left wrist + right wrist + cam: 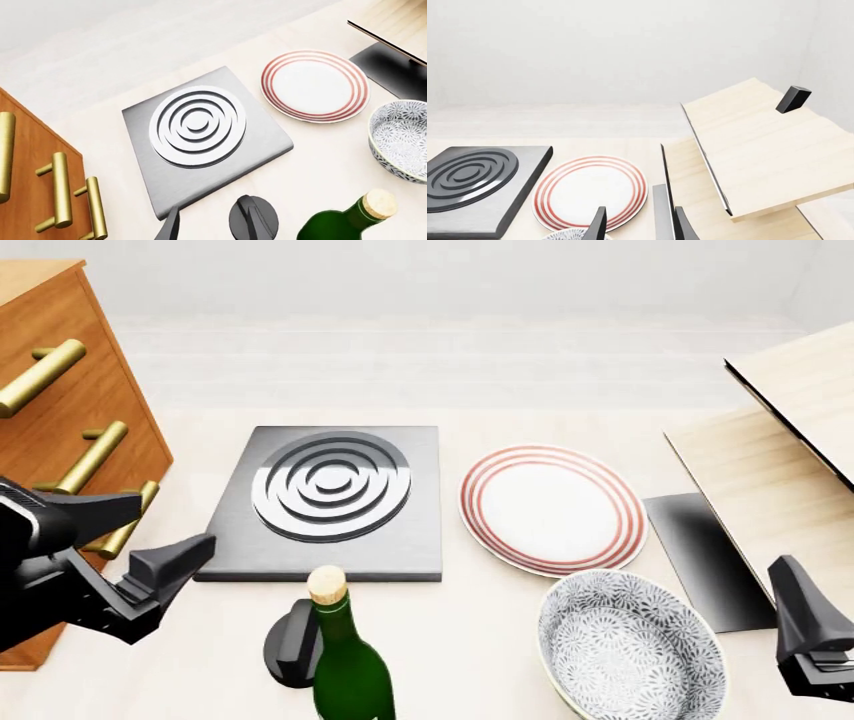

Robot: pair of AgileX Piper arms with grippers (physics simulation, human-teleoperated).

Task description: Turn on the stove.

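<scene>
The stove (234, 540) is a flat dark grey slab with one round ringed burner (331, 485), in the middle left of the table. Its black knob (286, 645) stands apart in front of the slab, partly hidden behind a green bottle. My left gripper (174, 522) is open and empty, left of the slab and above the table, well short of the knob. In the left wrist view the stove (267, 142) and the knob (239, 217) show beyond one finger (170, 226). My right gripper (640, 227) is open and empty at the front right; one finger (794, 610) shows.
A green corked bottle (344, 665) stands in front of the knob. A red-ringed white plate (553, 508) and a patterned bowl (630, 655) lie right of the stove. A wooden cabinet with brass handles (67, 410) is at the left. A thin dark sheet (707, 560) and wooden boards (787, 460) are at the right.
</scene>
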